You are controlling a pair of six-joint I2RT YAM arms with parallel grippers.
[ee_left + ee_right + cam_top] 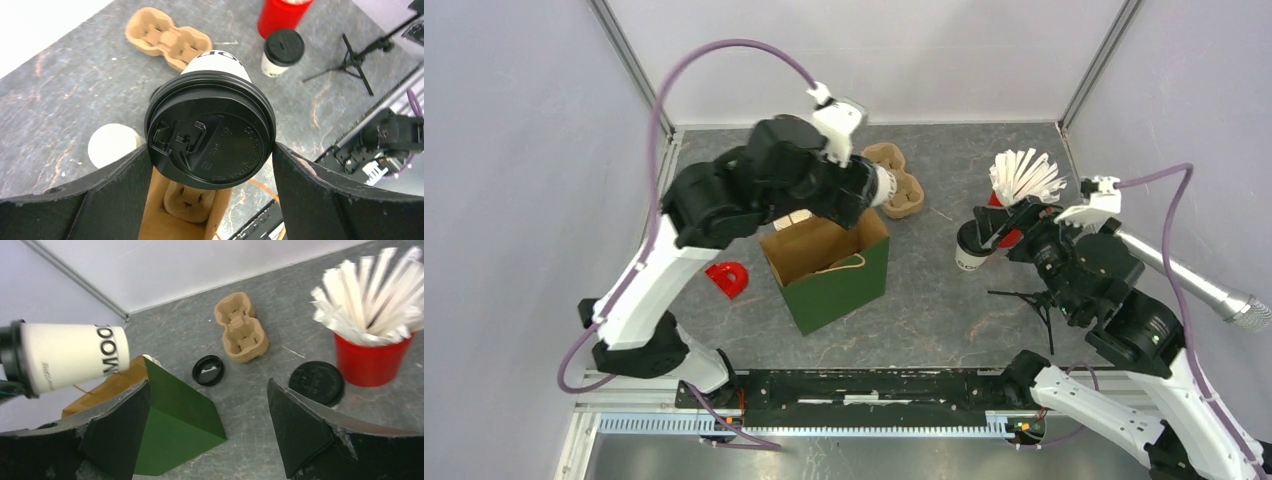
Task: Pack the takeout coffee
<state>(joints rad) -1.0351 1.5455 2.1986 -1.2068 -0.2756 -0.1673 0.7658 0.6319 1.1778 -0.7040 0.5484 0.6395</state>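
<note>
Pinching the takeout coffee (210,135) at its top, left gripper (211,150) hangs over green bag (834,285), cup prob. tipped sideways; right gripper (207,384) spread, well right of bag.

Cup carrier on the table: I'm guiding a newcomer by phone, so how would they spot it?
Start at the green paper bag in the table's middle. Just beyond it, toward the back wall, lies a brown moulded-cardboard cup carrier. Unlike the carrier inside the bag, it sits empty on the bare grey tabletop.
</note>
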